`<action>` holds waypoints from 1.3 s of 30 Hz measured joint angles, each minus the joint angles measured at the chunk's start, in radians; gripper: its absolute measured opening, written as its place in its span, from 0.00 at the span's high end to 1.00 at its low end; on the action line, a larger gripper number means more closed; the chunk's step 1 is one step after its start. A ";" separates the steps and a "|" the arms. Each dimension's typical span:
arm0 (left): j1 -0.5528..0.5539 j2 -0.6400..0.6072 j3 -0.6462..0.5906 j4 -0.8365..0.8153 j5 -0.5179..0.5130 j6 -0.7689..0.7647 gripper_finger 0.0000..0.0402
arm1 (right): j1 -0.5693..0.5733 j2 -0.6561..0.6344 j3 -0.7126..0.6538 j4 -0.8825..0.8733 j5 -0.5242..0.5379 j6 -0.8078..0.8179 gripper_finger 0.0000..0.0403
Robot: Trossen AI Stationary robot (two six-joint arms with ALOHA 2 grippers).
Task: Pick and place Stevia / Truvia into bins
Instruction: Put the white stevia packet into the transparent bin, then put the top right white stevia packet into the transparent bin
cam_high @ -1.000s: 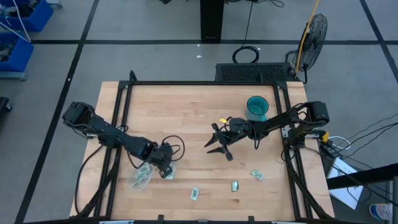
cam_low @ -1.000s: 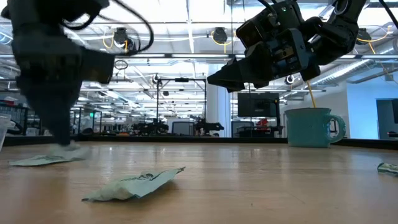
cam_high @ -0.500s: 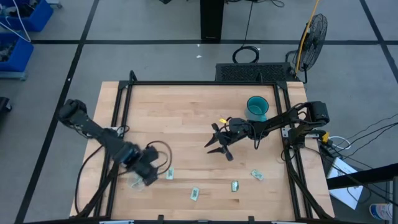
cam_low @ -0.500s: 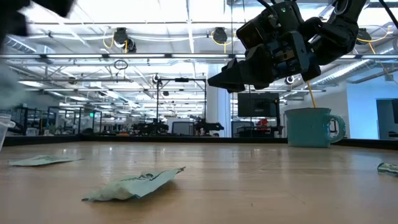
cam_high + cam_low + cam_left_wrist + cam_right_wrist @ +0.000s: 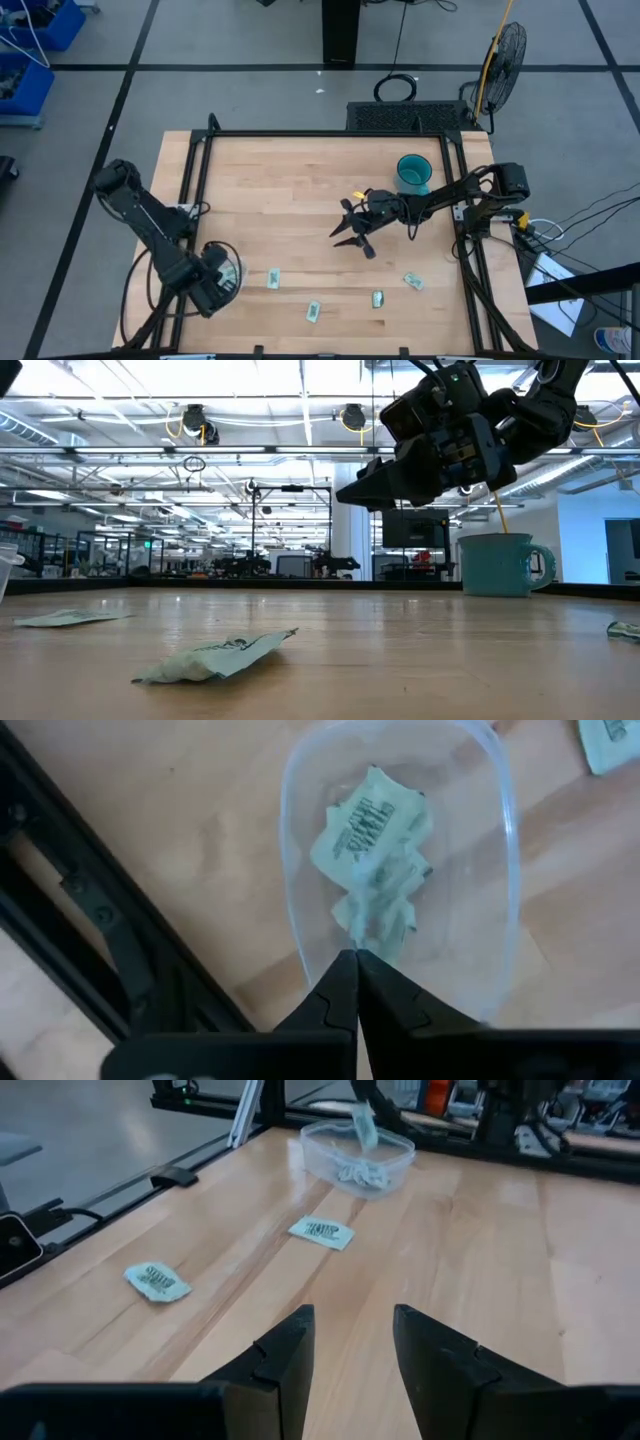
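Hovering above the tub [image 5: 400, 870], left fingers [image 5: 335, 995] pressed together, half-hiding its sachets [image 5: 375, 850], right fingers [image 5: 285, 1350] spread.

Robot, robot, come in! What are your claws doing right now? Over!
Left claw shut, over clear tub holding sachets. Right claw open, hovering mid-table. Loose sachets on table, nothing in the way.

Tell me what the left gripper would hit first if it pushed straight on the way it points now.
Probably the clear tub. In the left wrist view the left gripper, fingers together, sits just above the tub's near rim, aimed at the heap of sachets inside. Depth is unclear, so it might catch the rim first.
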 joint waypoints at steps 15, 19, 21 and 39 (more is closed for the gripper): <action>0.047 0.000 -0.045 0.064 -0.108 0.046 0.81 | 0.003 0.000 0.000 0.016 -0.008 0.007 0.67; 0.115 -0.001 -0.041 0.105 -0.197 0.122 0.81 | 0.033 0.000 0.024 -0.033 -0.094 0.070 0.67; 0.151 -0.002 -0.028 0.118 -0.250 0.211 0.81 | 0.068 0.000 0.061 -0.125 -0.106 0.058 0.67; 0.348 -0.002 -0.010 0.439 -0.577 0.997 0.81 | 0.329 0.000 0.458 -1.730 0.336 0.484 0.67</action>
